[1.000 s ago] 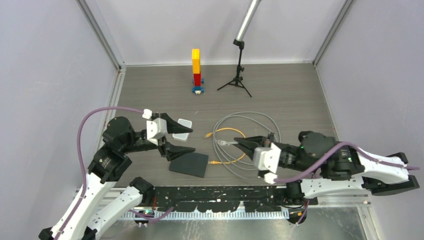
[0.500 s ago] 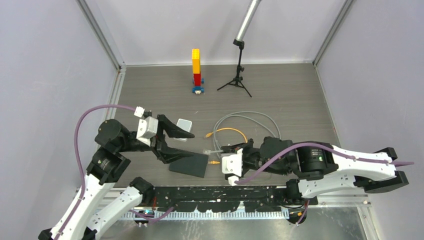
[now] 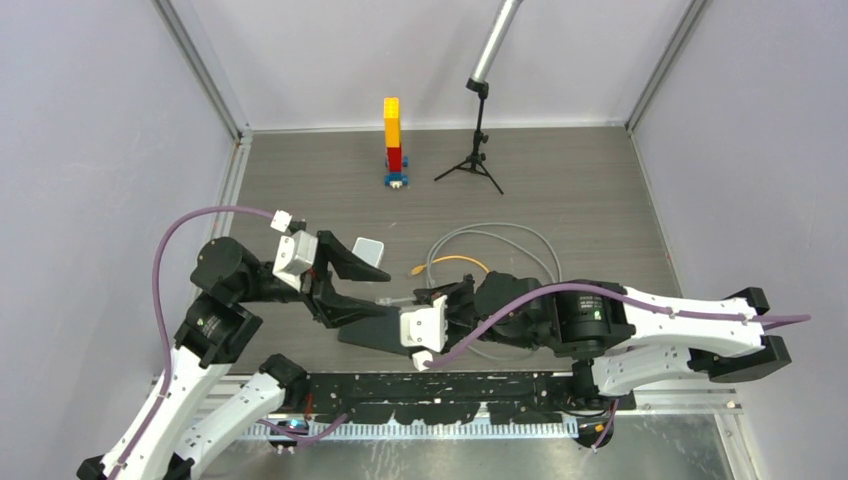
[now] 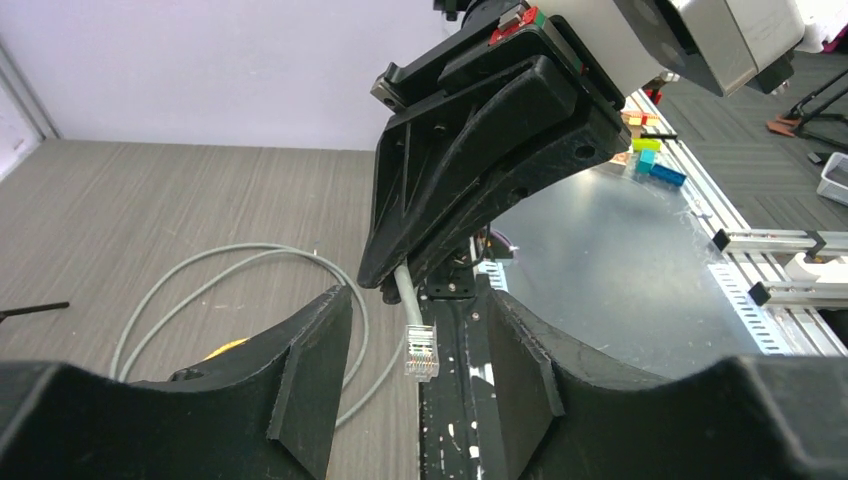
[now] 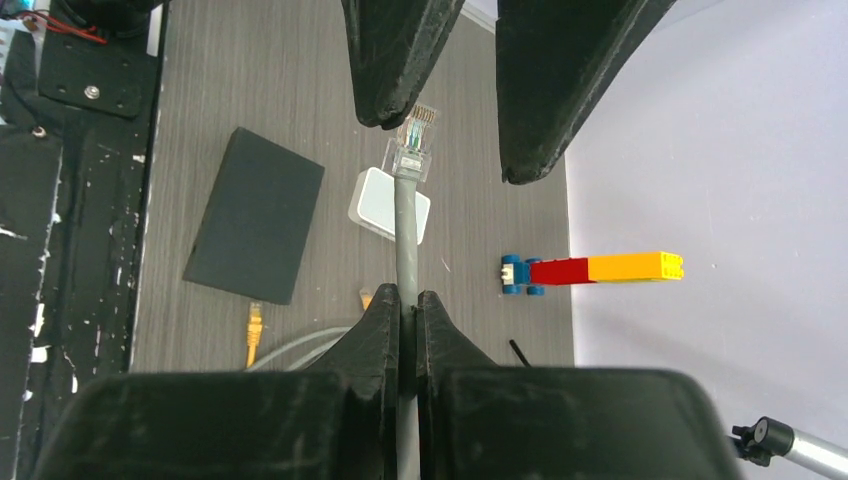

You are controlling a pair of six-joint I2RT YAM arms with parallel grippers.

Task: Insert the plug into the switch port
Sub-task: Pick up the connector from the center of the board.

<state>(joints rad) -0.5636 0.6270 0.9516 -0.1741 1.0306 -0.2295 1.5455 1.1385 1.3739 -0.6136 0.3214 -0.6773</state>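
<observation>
Since a second ago, my right arm has swung left across the table. My right gripper (image 5: 405, 300) is clamped tight on the grey cable (image 3: 500, 232) just behind the plug (image 5: 413, 140). The plug tip now sits between my left gripper's (image 3: 378, 288) fingers, touching neither. The left jaws are a bit narrower than before, still apart, holding nothing.

The white box (image 5: 372, 205) lies past the plug tip, beside my left fingers, clear of the plug. I can't tell which side has the port.

Count:
- two grippers
- one plug held
- one white box
- one black pad (image 5: 255, 215)
- two cables, grey and yellow (image 3: 465, 262)
- one brick tower (image 3: 392, 140)
- one tripod (image 3: 478, 150)
</observation>
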